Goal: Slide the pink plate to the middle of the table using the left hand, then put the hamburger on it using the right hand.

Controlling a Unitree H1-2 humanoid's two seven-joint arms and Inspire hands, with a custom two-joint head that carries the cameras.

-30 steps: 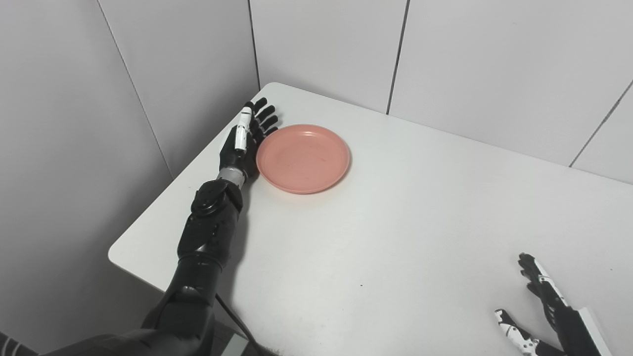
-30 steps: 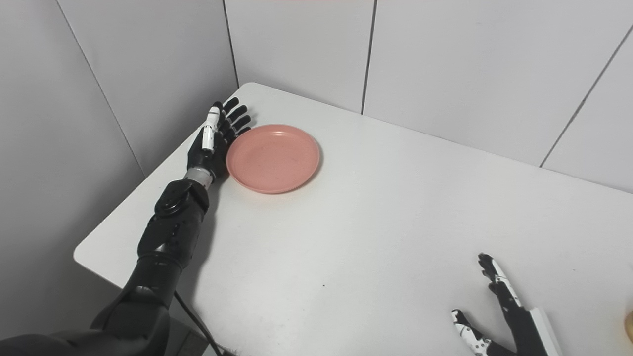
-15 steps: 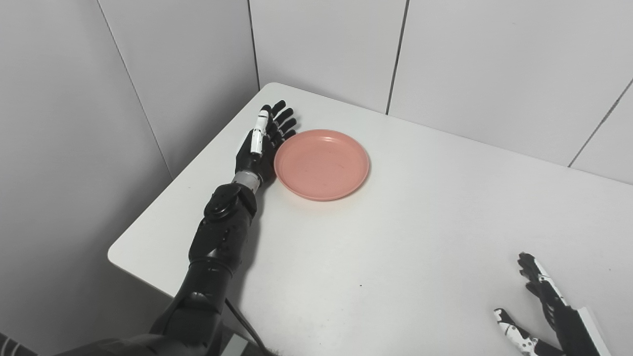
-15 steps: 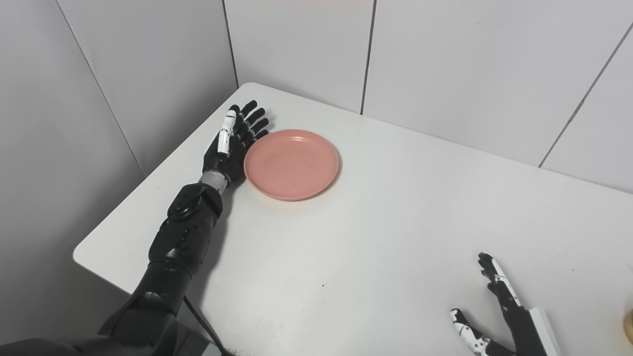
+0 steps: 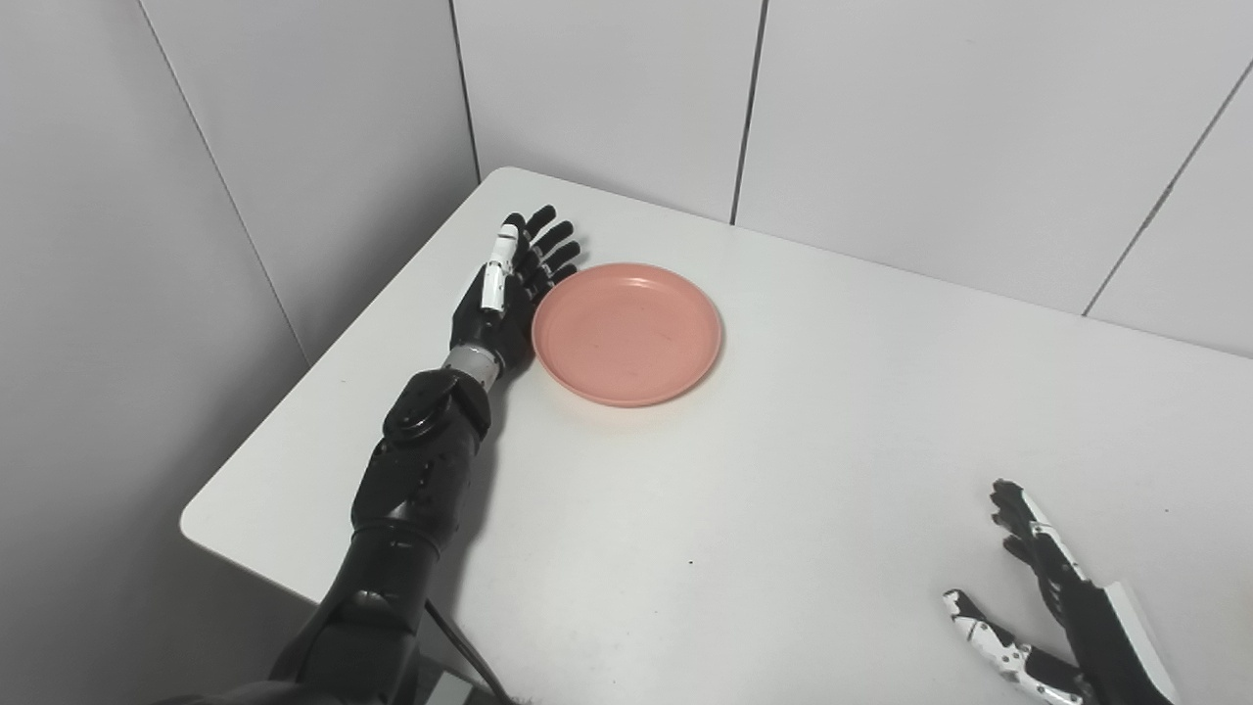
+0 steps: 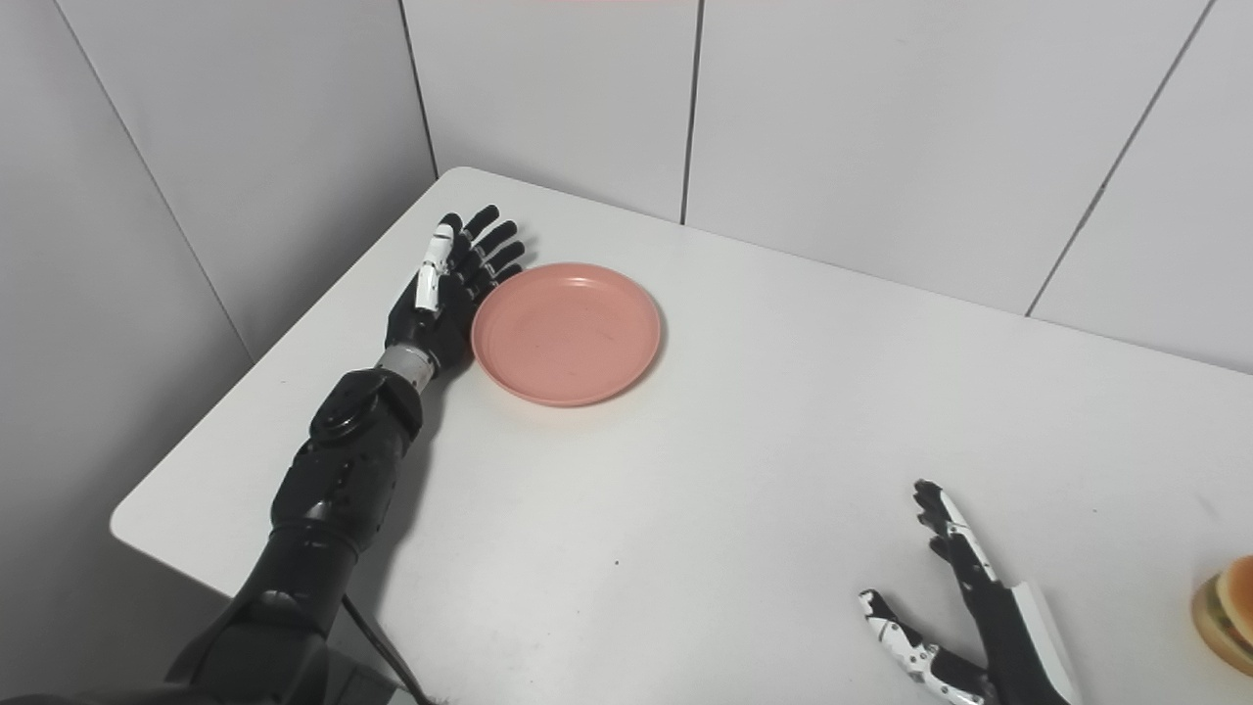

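**Q:** Left robot hand, how does it stand?

**R:** It rests on its side edge along the far left part of the desk, fingers straight and spread, pointing away from the robot toward the back corner. It has hold of nothing. Its inner edge is pressed against the left rim of the pink plate.

**Q:** So where is the plate against that hand?

**R:** Just to the right of it, touching along the palm side. The fingertips reach a little farther back than the plate's far rim, and the wrist sits level with the plate's near-left edge. The plate rests flat on the desk, in the back left quarter, with nothing on it.

**Q:** And the right robot hand?

**R:** Low at the near right of the desk, fingers spread and thumb held apart from them, empty. It is well apart from the plate, with bare desk between the two.

**Q:** Can you see the hamburger?

**R:** Only in the right eye view, cut off by the right edge of the picture: a tan bun with a darker layer under it. It sits on the desk to the right of the right robot hand, near it but not touching, and far from the plate.

**Q:** Anything else?

**R:** Grey wall panels behind the desk.
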